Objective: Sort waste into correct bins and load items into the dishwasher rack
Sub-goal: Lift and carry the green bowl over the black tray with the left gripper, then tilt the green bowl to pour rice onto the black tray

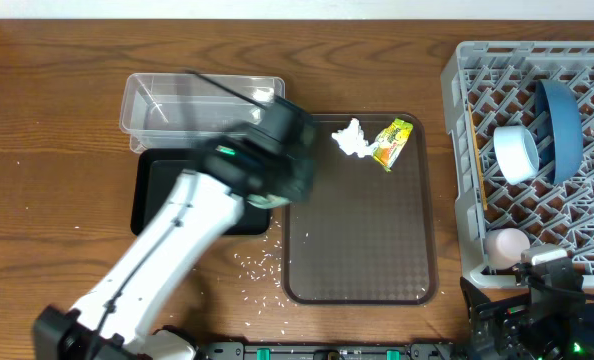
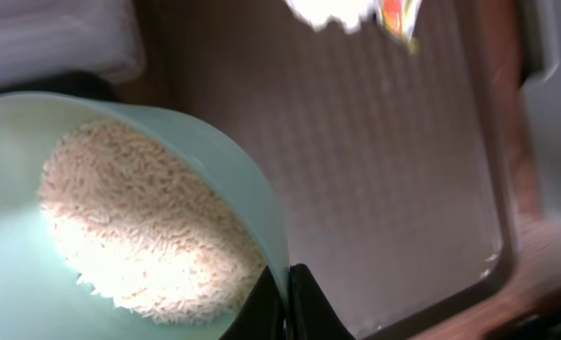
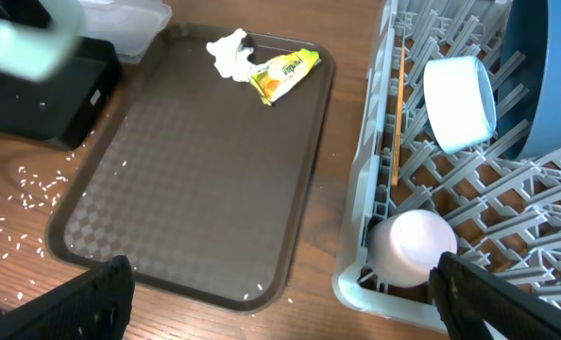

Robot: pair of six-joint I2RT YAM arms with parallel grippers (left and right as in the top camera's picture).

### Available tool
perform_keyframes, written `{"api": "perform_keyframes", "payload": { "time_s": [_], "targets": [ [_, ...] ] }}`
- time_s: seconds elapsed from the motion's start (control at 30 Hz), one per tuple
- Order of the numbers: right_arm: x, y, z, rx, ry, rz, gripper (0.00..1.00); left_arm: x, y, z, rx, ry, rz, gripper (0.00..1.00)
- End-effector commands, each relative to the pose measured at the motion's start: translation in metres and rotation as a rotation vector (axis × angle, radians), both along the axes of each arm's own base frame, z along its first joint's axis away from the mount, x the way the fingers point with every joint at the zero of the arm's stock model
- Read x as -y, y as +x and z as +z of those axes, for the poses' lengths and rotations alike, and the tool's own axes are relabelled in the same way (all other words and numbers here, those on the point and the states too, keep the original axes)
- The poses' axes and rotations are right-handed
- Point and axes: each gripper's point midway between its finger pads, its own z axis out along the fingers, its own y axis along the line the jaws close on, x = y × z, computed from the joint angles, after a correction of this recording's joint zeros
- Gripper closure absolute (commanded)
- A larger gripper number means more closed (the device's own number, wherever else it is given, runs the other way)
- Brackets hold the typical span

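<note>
My left gripper (image 2: 285, 304) is shut on the rim of the pale green bowl (image 2: 120, 217), which is tilted and holds white rice (image 2: 139, 227). In the overhead view the left arm (image 1: 262, 155) is over the black tray (image 1: 157, 205), next to the clear tub (image 1: 192, 100). The tissue (image 1: 349, 138) and the snack wrapper (image 1: 393, 143) lie at the far end of the brown serving tray (image 1: 362, 250). The rack (image 1: 467, 120) holds the blue bowl (image 1: 564, 125), the white bowl (image 1: 517, 153), the pink cup (image 1: 507, 243) and the chopsticks (image 1: 477, 165). My right gripper (image 3: 290, 288) is open and empty by the rack's near corner.
Loose rice grains (image 1: 257, 265) lie on the wooden table between the black tray and the serving tray, and they also show in the right wrist view (image 3: 30, 189). A few grains sit at the serving tray's near rim (image 3: 252, 295).
</note>
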Motion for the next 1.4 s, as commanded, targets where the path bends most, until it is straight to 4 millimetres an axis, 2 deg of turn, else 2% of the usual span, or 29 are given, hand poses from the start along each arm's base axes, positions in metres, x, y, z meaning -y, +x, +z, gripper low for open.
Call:
{"api": "perform_keyframes", "payload": {
  "time_s": [0.0, 0.1, 0.3, 0.37, 0.5, 0.67, 0.97, 1.13, 1.3, 1.37],
  "targets": [
    [0.0, -0.001, 0.003, 0.012, -0.008, 0.015, 0.01, -0.012, 0.009, 0.012, -0.057, -0.218, -0.046, 0.94],
    [0.0, -0.001, 0.003, 0.012, -0.008, 0.015, 0.01, -0.039, 0.022, 0.02, -0.094, -0.425, -0.012, 0.94],
    [0.0, -0.001, 0.003, 0.012, -0.008, 0.015, 0.01, -0.08, 0.028, 0.036, -0.073, -0.849, -0.01, 0.94],
    [0.0, -0.001, 0.003, 0.012, -0.008, 0.015, 0.01, -0.092, 0.028, 0.035, -0.053, -0.964, 0.001, 0.94],
    [0.0, -0.001, 0.003, 0.012, -0.008, 0.015, 0.01, -0.11, 0.023, 0.02, -0.027, -1.133, 0.048, 0.94],
    [0.0, -0.001, 0.003, 0.012, -0.008, 0.015, 0.01, -0.122, 0.018, -0.006, -0.066, -1.157, 0.127, 0.94],
    [0.0, -0.001, 0.003, 0.012, -0.008, 0.015, 0.01, -0.144, 0.018, -0.011, 0.021, -1.141, 0.158, 0.94],
    [0.0, -0.001, 0.003, 0.012, -0.008, 0.015, 0.01, -0.143, 0.015, -0.014, 0.135, -1.093, 0.078, 0.94],
    [0.0, -0.001, 0.003, 0.012, -0.008, 0.015, 0.01, -0.142, 0.012, -0.018, 0.183, -1.068, 0.041, 0.94],
    [0.0, -0.001, 0.003, 0.012, -0.008, 0.015, 0.01, -0.141, 0.011, -0.024, 0.154, -1.04, 0.049, 0.94]
  ]
}}
